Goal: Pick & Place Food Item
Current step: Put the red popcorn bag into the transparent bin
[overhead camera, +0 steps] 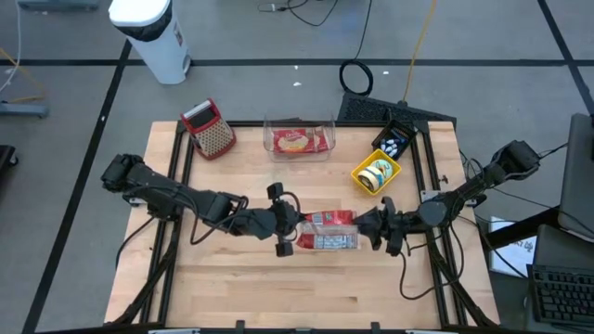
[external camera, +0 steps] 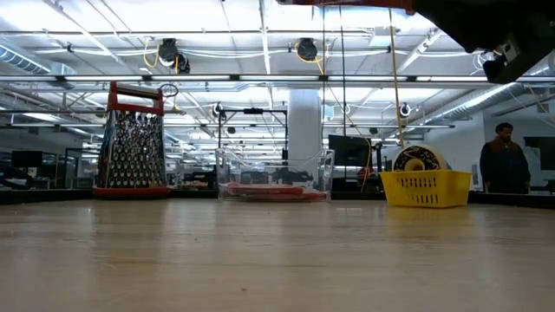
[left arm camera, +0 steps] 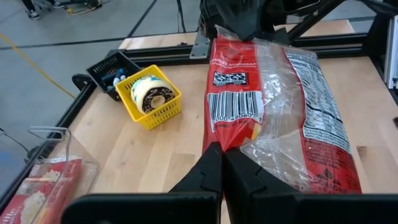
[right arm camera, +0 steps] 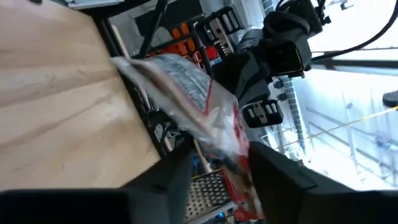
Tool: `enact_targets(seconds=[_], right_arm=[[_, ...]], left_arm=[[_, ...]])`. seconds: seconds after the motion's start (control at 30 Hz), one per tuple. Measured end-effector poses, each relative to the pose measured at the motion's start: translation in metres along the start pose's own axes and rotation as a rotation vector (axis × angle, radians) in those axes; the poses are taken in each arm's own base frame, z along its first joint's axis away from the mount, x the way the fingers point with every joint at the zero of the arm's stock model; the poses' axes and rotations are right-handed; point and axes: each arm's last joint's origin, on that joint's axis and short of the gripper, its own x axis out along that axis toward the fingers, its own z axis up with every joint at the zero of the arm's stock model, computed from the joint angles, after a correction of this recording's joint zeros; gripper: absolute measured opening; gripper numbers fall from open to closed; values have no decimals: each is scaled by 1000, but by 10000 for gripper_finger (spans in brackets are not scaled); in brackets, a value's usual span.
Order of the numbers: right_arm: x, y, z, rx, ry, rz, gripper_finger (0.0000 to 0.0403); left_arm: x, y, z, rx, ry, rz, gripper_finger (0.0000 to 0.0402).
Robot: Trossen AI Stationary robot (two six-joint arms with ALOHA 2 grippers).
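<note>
A food package (overhead camera: 327, 232), clear film with red print and a barcode, hangs over the middle of the table between my two grippers. My left gripper (overhead camera: 290, 232) is shut on its left end, and the left wrist view shows the package (left arm camera: 273, 99) stretching away from the fingers. My right gripper (overhead camera: 364, 227) is at the package's right end, where that end (right arm camera: 230, 149) lies between its two fingers. In the low view only a red strip (external camera: 347, 3) shows at the top edge, above the table top. My left gripper pinches the package's left end at its red sealed edge (left arm camera: 231, 140) between two fingers. It comes from the table's left, slanting slightly down, in line with the package. The package is lifted clear of the table. My right gripper has the package's crumpled right end (right arm camera: 233, 158) between its two fingers (right arm camera: 273, 174), coming about level from the table's right. The film bunches where the fingers meet it. The package runs from there toward the left gripper, off the table.
At the far edge stand a metal grater (overhead camera: 212, 128), a clear container (overhead camera: 299, 139) holding a red packet, a yellow basket (overhead camera: 375, 173) with a tape roll and a black bin (overhead camera: 393, 141). The wood near the front edge is bare. A person (external camera: 503, 160) stands beyond the table.
</note>
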Motion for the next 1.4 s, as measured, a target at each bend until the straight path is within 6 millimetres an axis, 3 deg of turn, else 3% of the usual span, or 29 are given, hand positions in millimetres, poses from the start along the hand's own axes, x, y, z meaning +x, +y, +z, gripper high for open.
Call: enact_targets(seconds=[0.23,0.53,0.9,1.0,1.17,1.4], right_arm=[[0,0,0,103,-2,1,13],[0,2,-1,250,5,18,6],[0,2,-1,274,4,22,2],[0,2,-1,274,3,24,2],[0,2,-1,274,7,21,1],[0,3,-1,376,14,30,0]], left_arm=[[4,7,0,-19,6,9,5],[4,8,2,156,-3,16,20],[3,7,7,240,-54,1,11],[3,6,7,183,-60,-4,48],[3,9,8,108,-64,89,149],[-19,17,31,242,-118,336,246]])
